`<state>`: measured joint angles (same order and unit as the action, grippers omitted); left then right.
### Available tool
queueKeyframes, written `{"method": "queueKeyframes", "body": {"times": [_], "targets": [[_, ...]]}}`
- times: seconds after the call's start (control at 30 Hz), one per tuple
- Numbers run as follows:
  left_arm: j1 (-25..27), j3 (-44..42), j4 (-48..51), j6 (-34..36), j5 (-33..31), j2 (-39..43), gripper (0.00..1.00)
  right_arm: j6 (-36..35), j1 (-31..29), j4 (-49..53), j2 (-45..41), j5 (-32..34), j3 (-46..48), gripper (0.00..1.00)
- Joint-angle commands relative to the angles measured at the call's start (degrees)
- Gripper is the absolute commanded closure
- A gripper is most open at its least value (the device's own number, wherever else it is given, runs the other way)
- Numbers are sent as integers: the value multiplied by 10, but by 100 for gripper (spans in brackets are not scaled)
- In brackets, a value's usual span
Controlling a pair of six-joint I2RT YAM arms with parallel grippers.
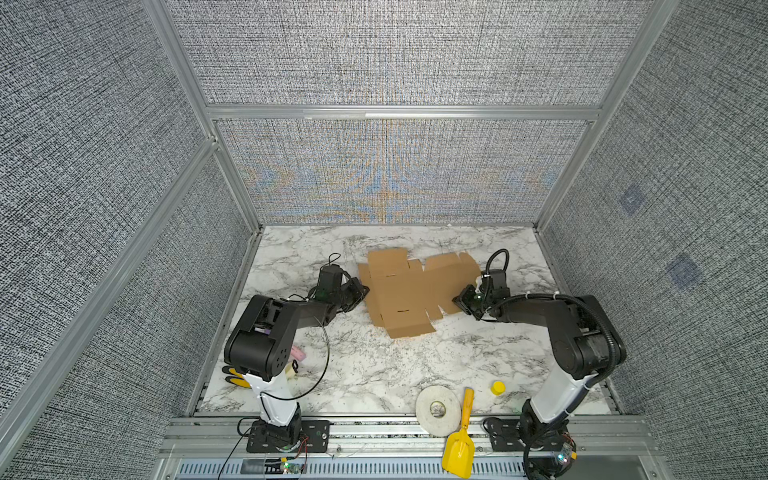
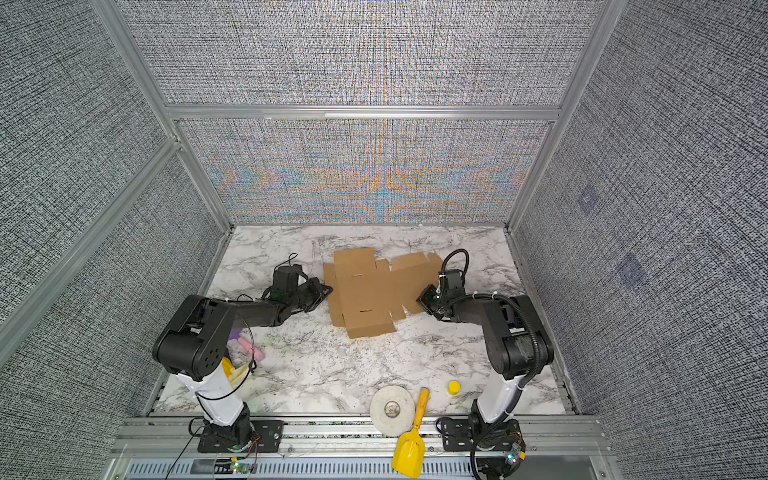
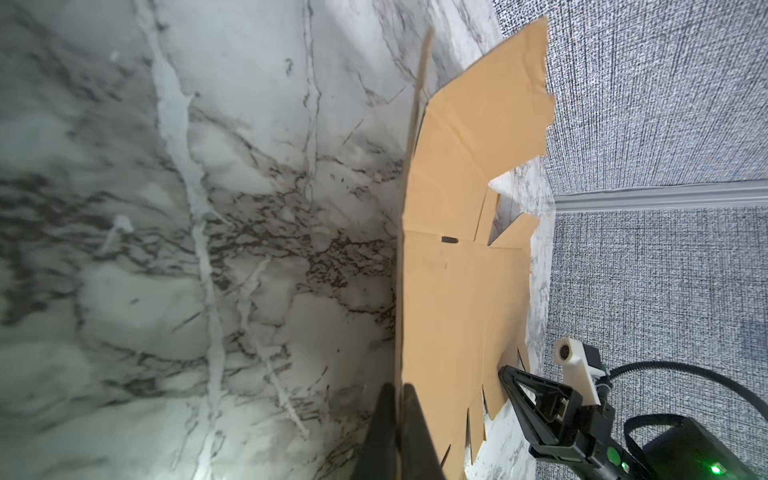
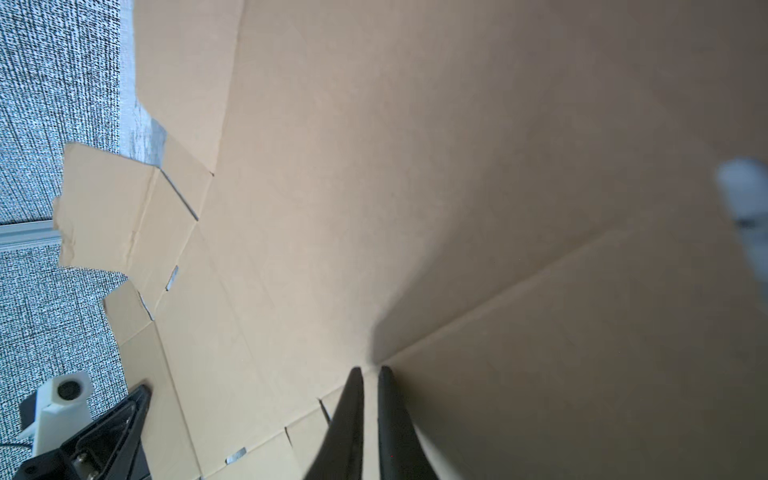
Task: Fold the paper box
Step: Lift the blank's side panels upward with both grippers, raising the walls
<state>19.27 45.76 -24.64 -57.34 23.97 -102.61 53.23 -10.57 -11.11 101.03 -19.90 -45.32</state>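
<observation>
Brown corrugated cardboard is filling almost the whole right wrist view, so the paper box is running out of frame on three sides there, and a pale blur at one edge is not resolving into anything nameable. In both top views the fingertips are merging into the black wrist housings. The left arm is covering most of some pink and yellow pieces by the near left corner of the table (what they are is unclear).

The paper box is lying as an unfolded sheet on the far half of the table, about midway between its left and right edges. Its straight edge is facing the table's left edge and its notched, toothed end is facing the right edge. The near flap is skewing toward the near right corner. From above the outline is looking clearly wider than it is deep, so the long axis is running left to right.

The left gripper is clamping the sheet's left edge, one finger on each face. The right gripper is touching the top of the right side, its fingers nearly together with no cardboard pinched between them.
</observation>
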Motion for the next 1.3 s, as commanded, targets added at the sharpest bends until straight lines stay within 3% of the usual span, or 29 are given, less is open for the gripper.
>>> {"method": "queueKeyframes", "body": {"times": [0.0,0.1,0.3,0.5,0.73,0.83,1.0,1.17,1.27], "targets": [[-1,25,47,57,-19,8,99,6,-3,20,-11,2,3,87],[-1,80,117,137,-37,15,100,-5,-10,34,-33,-8,-10,85],[-1,215,256,373,-91,29,100,-89,-20,177,-81,-21,-117,71],[-1,341,357,620,-56,38,100,-199,-20,322,-118,6,-242,59],[3,463,522,915,29,40,100,-305,-21,360,-147,12,-326,51],[9,506,572,1000,24,35,100,-339,-22,356,-161,3,-336,51],[18,581,638,1092,3,15,100,-406,-40,335,-185,-12,-321,51],[30,619,679,1114,13,4,100,-498,-75,359,-200,-29,-322,50],[35,602,682,1104,30,1,100,-534,-105,306,-231,-43,-273,45]]}}
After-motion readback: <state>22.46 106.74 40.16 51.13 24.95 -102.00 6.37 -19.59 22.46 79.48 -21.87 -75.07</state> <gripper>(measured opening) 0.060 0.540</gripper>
